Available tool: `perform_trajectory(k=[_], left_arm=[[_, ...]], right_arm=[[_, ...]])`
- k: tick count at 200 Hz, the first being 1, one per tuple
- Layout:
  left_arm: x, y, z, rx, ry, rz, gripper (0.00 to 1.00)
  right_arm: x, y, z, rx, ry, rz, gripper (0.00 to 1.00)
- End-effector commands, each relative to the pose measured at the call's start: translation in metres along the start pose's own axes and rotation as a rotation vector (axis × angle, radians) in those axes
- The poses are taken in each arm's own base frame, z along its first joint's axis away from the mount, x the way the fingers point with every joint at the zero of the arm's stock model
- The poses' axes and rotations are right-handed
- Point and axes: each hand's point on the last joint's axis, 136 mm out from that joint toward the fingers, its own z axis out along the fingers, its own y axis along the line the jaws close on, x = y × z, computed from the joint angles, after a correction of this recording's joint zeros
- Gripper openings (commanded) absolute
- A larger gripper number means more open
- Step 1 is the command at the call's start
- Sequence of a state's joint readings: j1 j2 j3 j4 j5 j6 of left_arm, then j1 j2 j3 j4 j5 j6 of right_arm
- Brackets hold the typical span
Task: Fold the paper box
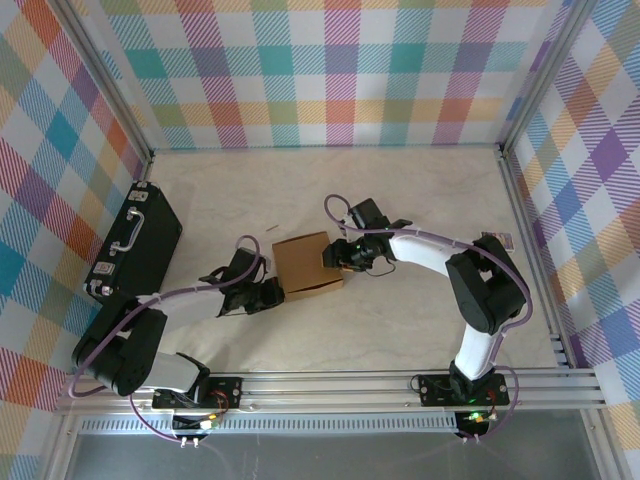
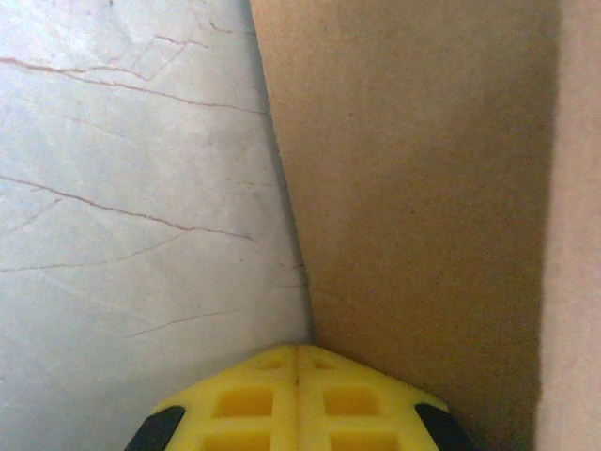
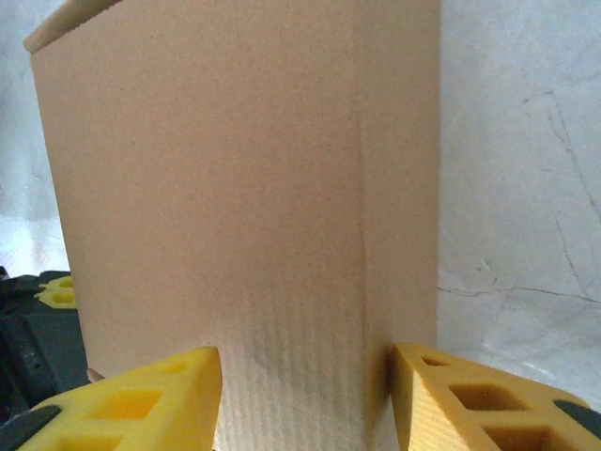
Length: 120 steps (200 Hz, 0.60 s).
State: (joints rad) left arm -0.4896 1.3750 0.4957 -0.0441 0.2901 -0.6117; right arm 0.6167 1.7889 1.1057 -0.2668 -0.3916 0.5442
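Looking down from the top camera, we found the paper box (image 1: 308, 262) standing near the middle of the worktop (image 1: 430, 190), already raised into a small squarish form rather than lying as a flat sheet. A black case (image 1: 140, 245) sat well apart at the worktop's 9 o'clock edge. The left jaws were pressed together, their yellow pads (image 2: 254, 404) meeting on a seam with nothing between them, the tip close against the box wall at the box's 8 o'clock. The right jaws were spread at the box's 3 o'clock, one pad (image 3: 141, 395) on either side of the top right edge of the cardboard; we could not tell whether they touched it. We judged the task to be far along: the walls stood upright and the top looked closed over from above. In the right wrist view the upper edge of the box ran at a slant, so we suspected that a last flap wanted pressing down or tucking. Whether the lid was locked in place we could not see.
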Motion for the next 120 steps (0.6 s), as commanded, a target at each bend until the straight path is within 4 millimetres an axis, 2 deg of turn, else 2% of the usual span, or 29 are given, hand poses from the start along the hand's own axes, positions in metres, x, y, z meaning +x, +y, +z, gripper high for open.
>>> perform_trajectory(k=[1,50,93,120], left_arm=[[-0.030,-0.073,-0.015,0.277,-0.114,0.084,0.00],[-0.033,-0.059,-0.030,0.164,-0.146,0.112,0.00],[-0.026,-0.023,-0.026,-0.040,-0.081,0.131,0.00],[-0.022,-0.006,-0.024,-0.118,-0.047,0.123,0.04]], right_arm=[[0.042,0.068,0.013,-0.232,0.168,-0.050,0.50],[0.043,0.066,0.007,-0.210,0.155,-0.070,0.50],[0.027,0.027,0.001,0.039,0.077,-0.119,0.55],[0.016,0.014,-0.010,0.095,0.039,-0.126,0.59]])
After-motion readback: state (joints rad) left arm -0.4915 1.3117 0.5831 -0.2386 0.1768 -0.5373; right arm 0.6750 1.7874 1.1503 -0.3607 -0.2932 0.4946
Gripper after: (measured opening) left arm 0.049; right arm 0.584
